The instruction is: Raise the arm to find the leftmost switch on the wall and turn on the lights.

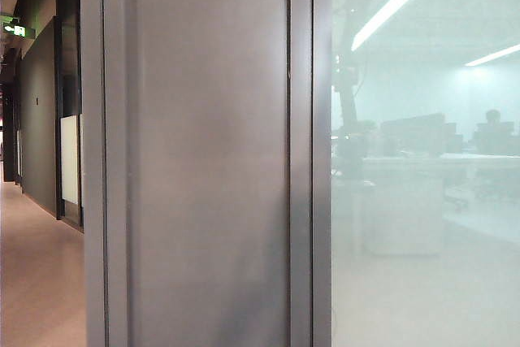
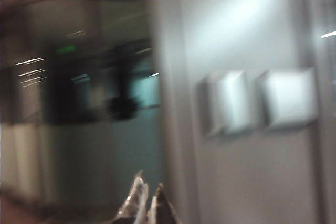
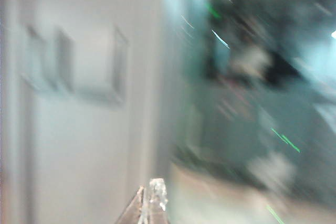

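Two pale square switch plates sit side by side on the grey wall: one (image 2: 228, 103) nearer the wall's edge by the dark glass, the other (image 2: 289, 98) beyond it. Despite the motion blur, the one nearer the glass is plainly the leftmost switch. My left gripper (image 2: 149, 195) is shut and empty, its tips short of the wall, off toward the glass. The right wrist view shows blurred switch plates (image 3: 118, 66) on the same wall; my right gripper (image 3: 152, 190) is shut and apart from them. In the exterior view the arm (image 1: 349, 95) appears only as a hazy dark reflection in the glass. No switch shows there.
A wide grey wall column (image 1: 207, 152) fills the middle of the exterior view. Frosted glass (image 1: 422, 201) to its right reflects ceiling lights and desks. A corridor (image 1: 41, 266) with a green exit sign (image 1: 18, 30) runs along the left.
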Controlling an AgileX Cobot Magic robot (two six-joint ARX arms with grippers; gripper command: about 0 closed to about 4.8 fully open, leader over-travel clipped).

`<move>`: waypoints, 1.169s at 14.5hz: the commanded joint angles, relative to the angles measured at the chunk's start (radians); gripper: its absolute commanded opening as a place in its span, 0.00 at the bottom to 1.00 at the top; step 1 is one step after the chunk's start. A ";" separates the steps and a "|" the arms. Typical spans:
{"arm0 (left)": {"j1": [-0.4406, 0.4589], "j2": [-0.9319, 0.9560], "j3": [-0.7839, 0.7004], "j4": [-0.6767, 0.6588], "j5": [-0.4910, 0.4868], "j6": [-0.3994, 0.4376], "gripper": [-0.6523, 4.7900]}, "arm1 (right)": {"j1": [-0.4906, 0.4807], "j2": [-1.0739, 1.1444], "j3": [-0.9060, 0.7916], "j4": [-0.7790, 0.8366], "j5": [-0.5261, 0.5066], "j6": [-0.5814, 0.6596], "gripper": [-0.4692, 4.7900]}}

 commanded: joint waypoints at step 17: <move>0.000 -0.264 -0.835 0.137 -0.135 -0.211 0.16 | 0.001 -0.229 -0.753 0.064 0.297 -0.084 0.09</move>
